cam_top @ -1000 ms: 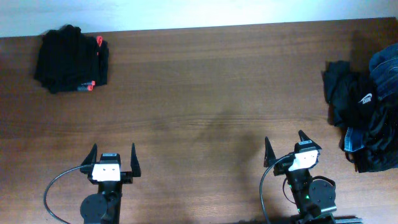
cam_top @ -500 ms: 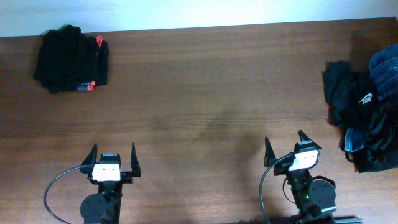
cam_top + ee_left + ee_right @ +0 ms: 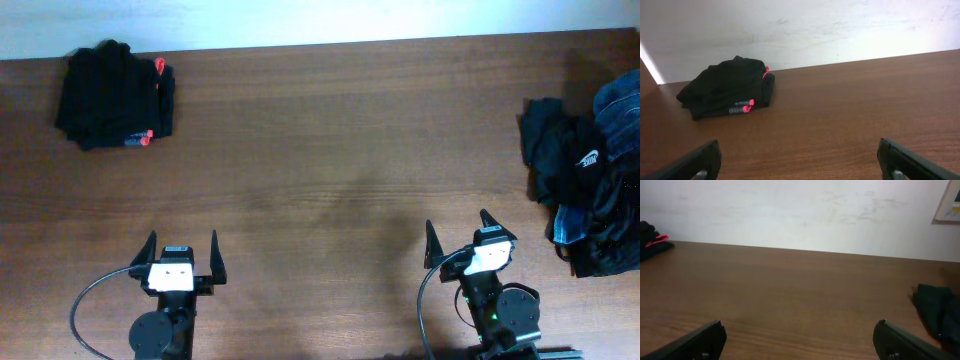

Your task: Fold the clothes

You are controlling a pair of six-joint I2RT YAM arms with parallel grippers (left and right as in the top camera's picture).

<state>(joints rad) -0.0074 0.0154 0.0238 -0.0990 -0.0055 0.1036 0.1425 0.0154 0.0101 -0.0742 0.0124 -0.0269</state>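
A folded stack of black clothes with red trim lies at the table's far left; it also shows in the left wrist view and at the left edge of the right wrist view. A loose pile of unfolded clothes, black and blue denim, lies at the right edge; a black piece of it shows in the right wrist view. My left gripper is open and empty near the front edge. My right gripper is open and empty near the front edge, left of the pile.
The brown wooden table runs back to a white wall. The pile runs out of the overhead view at the right.
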